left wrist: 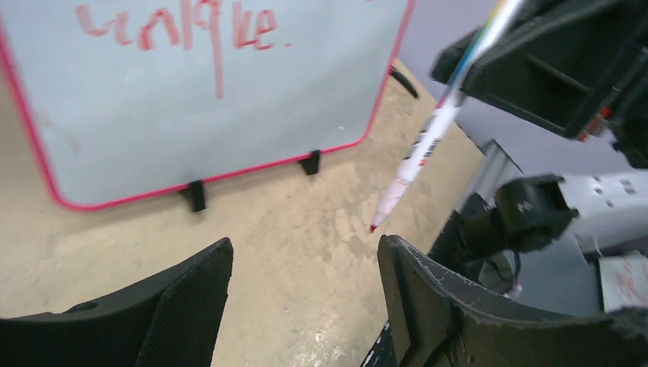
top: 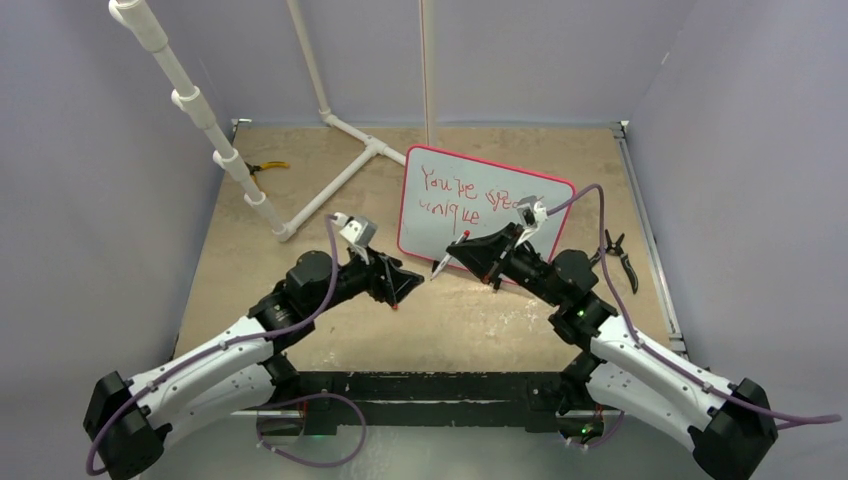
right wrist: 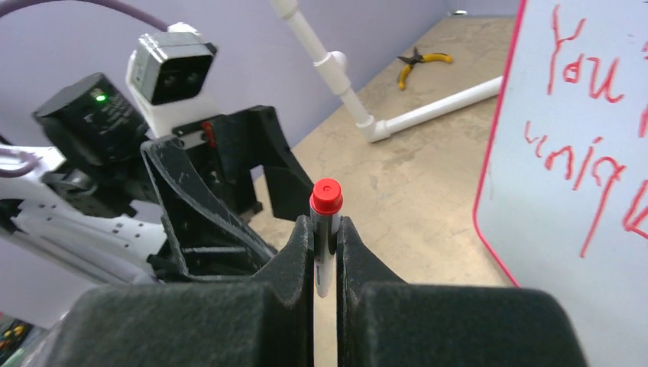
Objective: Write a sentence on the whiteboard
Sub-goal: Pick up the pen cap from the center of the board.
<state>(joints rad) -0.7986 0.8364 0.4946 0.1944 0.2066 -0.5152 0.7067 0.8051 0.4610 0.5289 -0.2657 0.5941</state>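
The whiteboard (top: 440, 228), white with a red-pink frame, stands at the middle right of the table. The sentence (top: 470, 186) is on it in two lines of red lettering. My right gripper (top: 458, 250) is shut on a white marker (top: 447, 260) in front of the board, red nib down and left, well above the table. In the right wrist view the gripper (right wrist: 325, 229) clamps the marker (right wrist: 324, 256), with the board (right wrist: 581, 252) and the sentence (right wrist: 588, 76) to the right. My left gripper (top: 405, 285) is open and empty, close to the nib. The left wrist view shows the gripper (left wrist: 306, 252), marker (left wrist: 428, 138), board (left wrist: 229, 130) and sentence (left wrist: 176, 27).
A white PVC pipe frame (top: 330, 190) lies and stands at the back left. Yellow-handled pliers (top: 268, 167) lie beyond it. Black pliers (top: 620, 258) lie to the right of the board. Purple walls close in the table on three sides.
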